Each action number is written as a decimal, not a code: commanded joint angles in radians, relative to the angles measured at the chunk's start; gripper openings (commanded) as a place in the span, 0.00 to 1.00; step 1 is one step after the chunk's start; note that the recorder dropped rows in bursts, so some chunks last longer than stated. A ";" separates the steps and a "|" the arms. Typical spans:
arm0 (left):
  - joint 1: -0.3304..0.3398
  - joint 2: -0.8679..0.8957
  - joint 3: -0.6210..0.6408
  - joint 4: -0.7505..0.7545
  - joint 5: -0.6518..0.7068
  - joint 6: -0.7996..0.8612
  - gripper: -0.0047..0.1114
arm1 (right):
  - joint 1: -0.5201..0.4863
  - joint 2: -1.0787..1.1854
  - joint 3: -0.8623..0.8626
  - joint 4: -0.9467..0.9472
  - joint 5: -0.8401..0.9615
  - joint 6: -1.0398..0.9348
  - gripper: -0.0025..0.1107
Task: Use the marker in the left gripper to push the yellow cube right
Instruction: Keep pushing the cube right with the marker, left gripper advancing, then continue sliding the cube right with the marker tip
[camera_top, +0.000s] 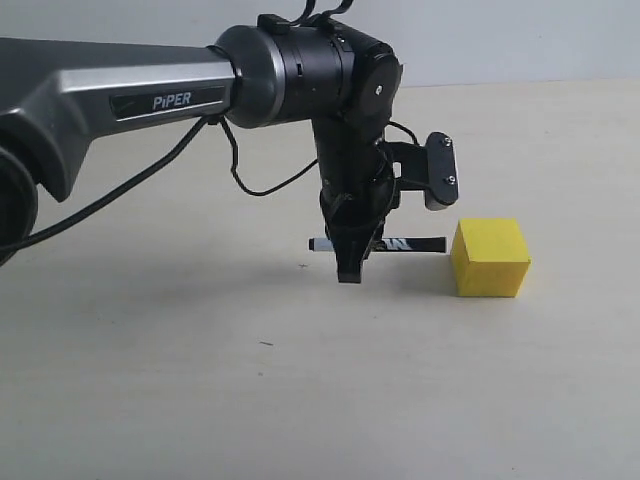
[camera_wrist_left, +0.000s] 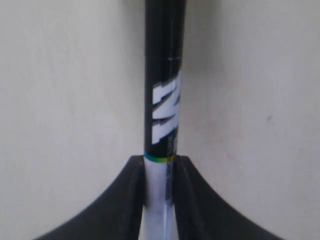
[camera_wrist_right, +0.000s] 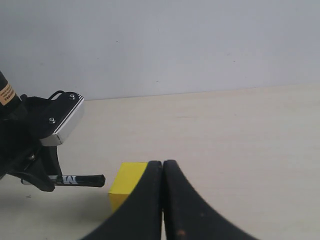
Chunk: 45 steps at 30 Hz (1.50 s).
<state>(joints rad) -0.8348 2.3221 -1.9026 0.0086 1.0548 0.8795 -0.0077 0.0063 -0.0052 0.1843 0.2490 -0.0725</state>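
Pale bench, grey wall; left fingers clamped on marker, tip just beside yellow cube. Nxt, I think: push right, keep level.

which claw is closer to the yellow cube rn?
Left. The left claw sits just left of the yellow cube in the exterior view, its marker tip nearly at the cube. The right claw, shut, faces the cube from outside that view.
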 joint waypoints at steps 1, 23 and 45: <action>0.021 -0.005 -0.005 0.015 0.039 -0.071 0.04 | -0.003 -0.006 0.005 -0.001 -0.004 -0.005 0.02; -0.015 0.026 -0.007 0.033 0.034 -0.049 0.04 | -0.003 -0.006 0.005 -0.001 -0.004 -0.005 0.02; -0.030 0.109 -0.159 0.014 0.105 -0.062 0.04 | -0.003 -0.006 0.005 -0.001 -0.004 -0.005 0.02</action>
<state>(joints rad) -0.8525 2.4341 -2.0537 0.0194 1.1838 0.8256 -0.0077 0.0063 -0.0052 0.1843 0.2490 -0.0725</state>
